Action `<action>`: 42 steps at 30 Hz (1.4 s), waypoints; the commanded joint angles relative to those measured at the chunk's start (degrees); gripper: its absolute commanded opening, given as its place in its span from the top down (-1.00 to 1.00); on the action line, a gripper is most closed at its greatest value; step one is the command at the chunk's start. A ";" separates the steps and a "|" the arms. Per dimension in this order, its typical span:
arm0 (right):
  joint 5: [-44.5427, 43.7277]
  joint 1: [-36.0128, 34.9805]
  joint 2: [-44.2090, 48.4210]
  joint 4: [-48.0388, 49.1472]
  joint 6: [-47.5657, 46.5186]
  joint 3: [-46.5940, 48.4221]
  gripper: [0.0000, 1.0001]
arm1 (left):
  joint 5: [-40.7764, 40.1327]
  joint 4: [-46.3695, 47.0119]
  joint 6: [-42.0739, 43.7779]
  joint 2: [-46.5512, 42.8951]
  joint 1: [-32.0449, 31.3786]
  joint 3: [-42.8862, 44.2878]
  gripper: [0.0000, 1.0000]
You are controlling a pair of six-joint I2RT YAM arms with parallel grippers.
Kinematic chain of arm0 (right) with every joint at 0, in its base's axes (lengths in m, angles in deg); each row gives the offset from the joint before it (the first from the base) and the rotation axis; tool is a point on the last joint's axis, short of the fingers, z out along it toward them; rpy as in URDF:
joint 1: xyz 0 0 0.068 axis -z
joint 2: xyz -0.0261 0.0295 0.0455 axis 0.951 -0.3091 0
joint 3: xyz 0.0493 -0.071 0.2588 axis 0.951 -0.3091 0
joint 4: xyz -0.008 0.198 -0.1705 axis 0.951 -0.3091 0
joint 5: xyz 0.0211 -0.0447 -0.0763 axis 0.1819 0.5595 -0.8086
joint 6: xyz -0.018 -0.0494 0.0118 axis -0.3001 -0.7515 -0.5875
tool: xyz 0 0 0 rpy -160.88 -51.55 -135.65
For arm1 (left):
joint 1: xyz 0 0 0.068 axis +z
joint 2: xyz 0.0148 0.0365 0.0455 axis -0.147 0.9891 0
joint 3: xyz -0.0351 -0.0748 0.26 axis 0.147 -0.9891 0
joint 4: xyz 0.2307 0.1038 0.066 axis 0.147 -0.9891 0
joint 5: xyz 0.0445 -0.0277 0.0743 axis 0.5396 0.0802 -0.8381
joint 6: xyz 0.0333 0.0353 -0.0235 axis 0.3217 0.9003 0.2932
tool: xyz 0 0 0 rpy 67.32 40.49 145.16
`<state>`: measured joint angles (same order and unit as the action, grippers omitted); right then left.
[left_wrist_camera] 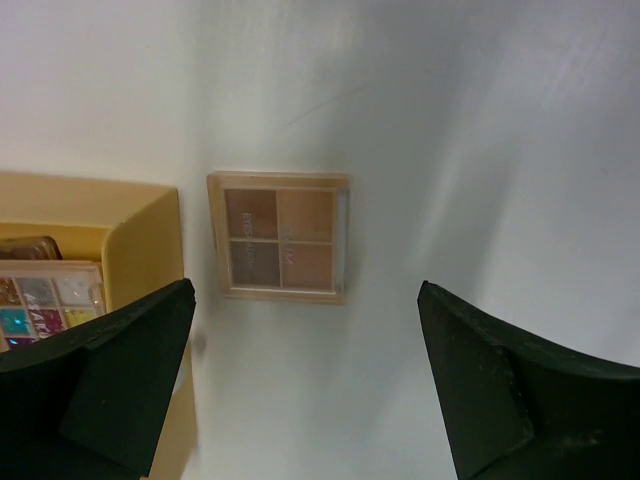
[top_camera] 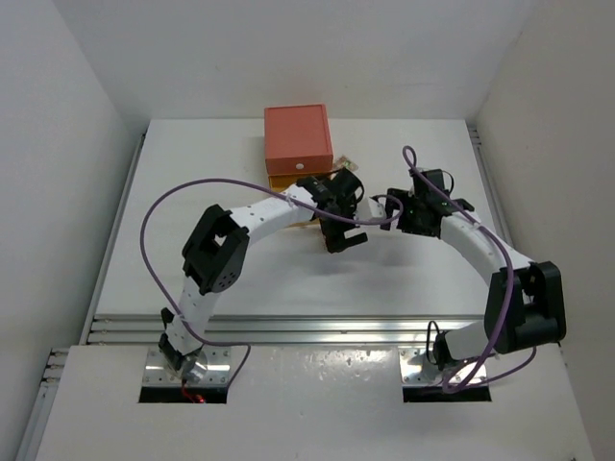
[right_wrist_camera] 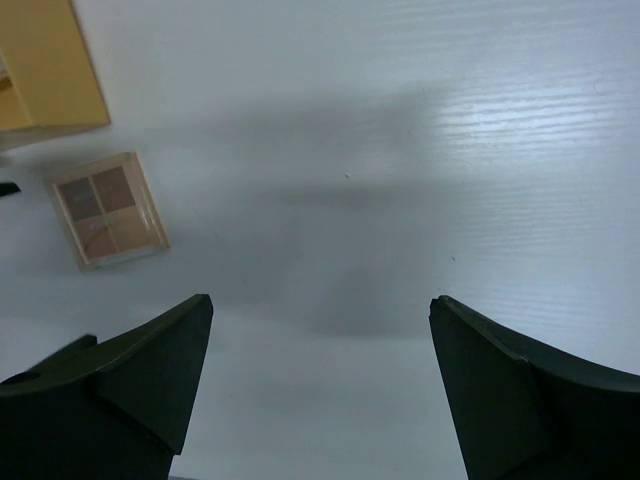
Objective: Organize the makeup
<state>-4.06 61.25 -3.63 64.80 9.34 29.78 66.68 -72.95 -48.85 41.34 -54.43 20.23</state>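
Palette (left_wrist_camera: 279,237) square, tan-framed, four brownish pans, apparently under clear lid.

White arms (top_camera: 259,219) carry black joints (top_camera: 213,252) and purple cables (top_camera: 143,229).

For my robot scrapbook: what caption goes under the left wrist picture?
Open left gripper above a square brown palette on the white table, beside the yellow drawer.

You've got a white table (top_camera: 192,192) boxed in on three sides: back wall (top_camera: 288,48), left wall (top_camera: 58,192), right wall (top_camera: 557,144), all plain white. Aluminium rails (top_camera: 317,329) run along its near edge, with a white panel (top_camera: 317,413) below them. Lighting is soft and overhead. Streaky glare and diffuse shadows show on the tabletop in your right wrist view.
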 commanded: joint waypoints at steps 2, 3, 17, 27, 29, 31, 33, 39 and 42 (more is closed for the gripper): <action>3.48 0.28 1.44 0.29 -0.91 -0.40 -0.80 | -4.62 4.65 -11.75 4.14 -0.17 3.00 -1.00; 3.65 0.54 1.36 0.20 -0.99 -0.39 -0.80 | -4.62 4.65 -12.45 4.76 -0.17 3.01 -1.00; 4.36 0.55 1.88 -2.35 -4.24 -0.66 -0.82 | -4.19 5.70 -14.22 8.63 1.41 1.26 -1.00; 4.00 0.55 1.97 -3.40 -5.39 0.40 -0.82 | 1.70 6.32 -9.48 8.63 0.72 -4.88 -0.92; 3.92 0.55 1.88 -3.93 -5.65 0.57 -0.82 | 3.37 6.32 -6.15 6.45 0.01 -7.17 -0.92; 3.57 0.55 1.97 -3.93 -6.18 0.66 -0.82 | 3.38 6.32 -4.47 4.77 -1.39 -10.78 -0.92; 3.22 0.55 2.06 -3.93 -6.27 0.66 -0.82 | 3.38 6.32 -3.93 3.63 -1.92 -12.10 -0.92; 2.69 0.55 2.15 -4.11 -6.44 1.36 -0.82 | -0.31 6.32 -4.46 4.76 -2.54 -12.11 -0.49; 2.07 0.46 2.23 -4.28 -6.71 1.89 -0.82 | -0.31 6.32 -4.46 5.29 -2.54 -11.49 -0.14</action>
<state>-1.90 62.10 -3.41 59.64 3.31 28.60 67.88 -62.83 -54.55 43.92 -56.15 10.53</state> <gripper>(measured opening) 0.909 0.704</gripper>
